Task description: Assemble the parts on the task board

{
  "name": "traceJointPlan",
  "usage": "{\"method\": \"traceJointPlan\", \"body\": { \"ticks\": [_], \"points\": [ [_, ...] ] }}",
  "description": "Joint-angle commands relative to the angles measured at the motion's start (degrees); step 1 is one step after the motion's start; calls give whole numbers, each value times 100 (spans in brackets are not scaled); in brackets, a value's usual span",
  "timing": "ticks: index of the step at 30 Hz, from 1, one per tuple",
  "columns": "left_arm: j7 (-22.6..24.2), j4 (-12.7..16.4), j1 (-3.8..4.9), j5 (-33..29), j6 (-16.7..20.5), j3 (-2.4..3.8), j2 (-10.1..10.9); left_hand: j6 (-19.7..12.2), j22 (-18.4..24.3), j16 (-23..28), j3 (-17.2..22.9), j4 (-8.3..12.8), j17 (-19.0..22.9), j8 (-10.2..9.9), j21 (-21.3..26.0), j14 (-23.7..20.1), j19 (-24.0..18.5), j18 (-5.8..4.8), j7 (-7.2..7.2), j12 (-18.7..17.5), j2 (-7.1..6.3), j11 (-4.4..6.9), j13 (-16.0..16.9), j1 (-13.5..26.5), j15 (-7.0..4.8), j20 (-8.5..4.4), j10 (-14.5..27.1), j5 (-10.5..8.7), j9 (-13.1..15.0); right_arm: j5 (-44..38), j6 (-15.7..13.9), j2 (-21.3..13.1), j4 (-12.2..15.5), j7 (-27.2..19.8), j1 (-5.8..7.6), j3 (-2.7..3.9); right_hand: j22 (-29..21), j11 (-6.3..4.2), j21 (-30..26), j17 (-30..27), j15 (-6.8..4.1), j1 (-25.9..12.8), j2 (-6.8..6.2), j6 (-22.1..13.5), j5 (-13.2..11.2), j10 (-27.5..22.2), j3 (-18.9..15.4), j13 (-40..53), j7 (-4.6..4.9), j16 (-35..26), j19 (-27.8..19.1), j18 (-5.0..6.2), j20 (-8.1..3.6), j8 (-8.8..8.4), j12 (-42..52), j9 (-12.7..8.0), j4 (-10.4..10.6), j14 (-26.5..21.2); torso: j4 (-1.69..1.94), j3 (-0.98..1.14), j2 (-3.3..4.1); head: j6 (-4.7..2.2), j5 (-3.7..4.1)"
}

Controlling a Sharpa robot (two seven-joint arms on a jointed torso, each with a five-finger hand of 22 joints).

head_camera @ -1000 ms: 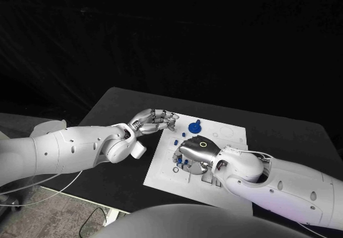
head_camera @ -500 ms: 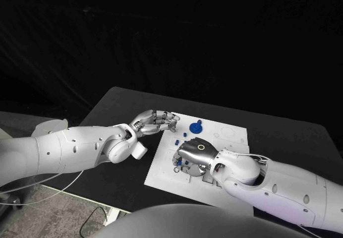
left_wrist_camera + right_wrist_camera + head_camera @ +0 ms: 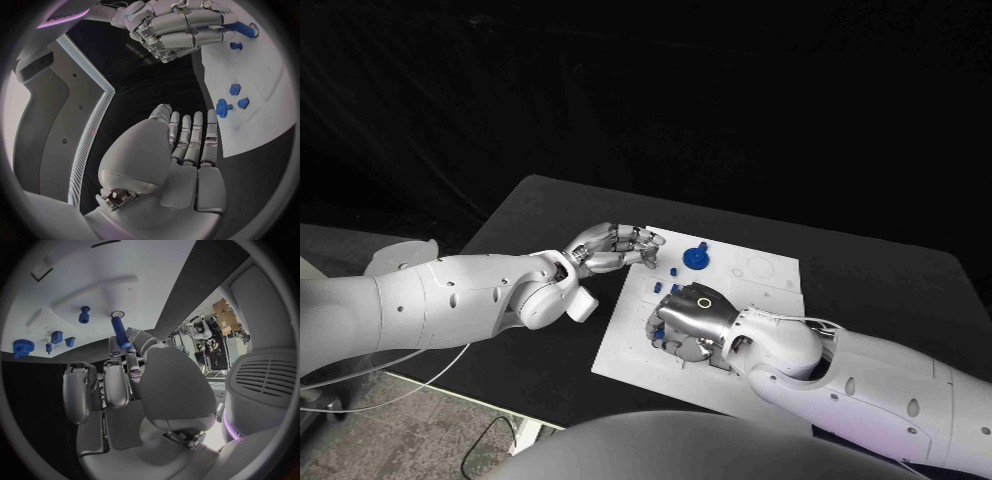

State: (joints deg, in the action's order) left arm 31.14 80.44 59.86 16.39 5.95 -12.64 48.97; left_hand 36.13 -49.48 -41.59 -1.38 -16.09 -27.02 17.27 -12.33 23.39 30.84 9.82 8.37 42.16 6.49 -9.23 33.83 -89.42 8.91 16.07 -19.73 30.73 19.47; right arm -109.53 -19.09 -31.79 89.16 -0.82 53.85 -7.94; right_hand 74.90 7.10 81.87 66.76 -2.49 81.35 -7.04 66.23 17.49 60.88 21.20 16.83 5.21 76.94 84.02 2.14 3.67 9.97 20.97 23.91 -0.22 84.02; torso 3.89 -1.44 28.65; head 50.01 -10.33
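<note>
The white task board (image 3: 764, 272) lies in the middle of the black table. My right hand (image 3: 692, 320) hovers over its near half and pinches a long blue pin (image 3: 119, 333), also seen in the left wrist view as the blue pin (image 3: 241, 28) under the right hand (image 3: 181, 25). A blue gear (image 3: 694, 258) and small blue parts (image 3: 671, 270) sit on the board's far left part. My left hand (image 3: 610, 246) is at the board's left edge, beside the gear. Its fingers (image 3: 189, 142) lie side by side and hold nothing.
The right wrist view shows a blue peg (image 3: 84, 314), the gear (image 3: 23, 346) and small blue blocks (image 3: 57, 336) on the board (image 3: 94, 270). Black table (image 3: 531, 220) surrounds the board, and the left arm (image 3: 459, 295) covers its left side.
My right hand has drifted a little towards the board's near left with the pin. The left hand has stayed almost still.
</note>
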Motion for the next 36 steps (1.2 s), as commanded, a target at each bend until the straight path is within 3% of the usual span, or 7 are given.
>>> {"method": "traceJointPlan", "body": {
  "ticks": [1,19,36],
  "points": [
    [-6,3,-2,-23,-138,2,-10,-11,6,-29,47,-3,12,23,38,15,47,-2,37,37,-12,-37,-13,-63,13,10,-12,26,0,-20,-66,11,-11,-65,-16,3,1262,-615,-27,-13,-50,61,18,-39,-19,641,0,-2,5,-28,254,-23,-45,-27,-4,5,-6,63,0,-1,3,-1,4],
    [-78,-16,-9,-23,-193,2,-37,-11,7,-30,60,2,19,25,43,15,49,-2,40,37,-8,-42,-28,-79,15,9,-16,36,0,-47,317,11,-56,111,-31,2,1189,-587,-271,-273,-24,92,16,-107,2,588,19,32,28,-208,129,31,-27,-75,-37,32,-14,-50,-3,0,3,-1,16],
    [-112,-36,-16,-23,-222,2,-52,-11,7,-30,67,4,23,27,45,15,49,-2,43,37,-4,-45,-37,-86,18,8,-17,40,0,85,384,2,-23,140,-35,2,1138,-561,-440,-467,1,61,21,-206,-62,557,13,69,46,-348,33,68,-2,-150,-63,36,21,-143,1,-1,0,-1,21]
  ]
}}
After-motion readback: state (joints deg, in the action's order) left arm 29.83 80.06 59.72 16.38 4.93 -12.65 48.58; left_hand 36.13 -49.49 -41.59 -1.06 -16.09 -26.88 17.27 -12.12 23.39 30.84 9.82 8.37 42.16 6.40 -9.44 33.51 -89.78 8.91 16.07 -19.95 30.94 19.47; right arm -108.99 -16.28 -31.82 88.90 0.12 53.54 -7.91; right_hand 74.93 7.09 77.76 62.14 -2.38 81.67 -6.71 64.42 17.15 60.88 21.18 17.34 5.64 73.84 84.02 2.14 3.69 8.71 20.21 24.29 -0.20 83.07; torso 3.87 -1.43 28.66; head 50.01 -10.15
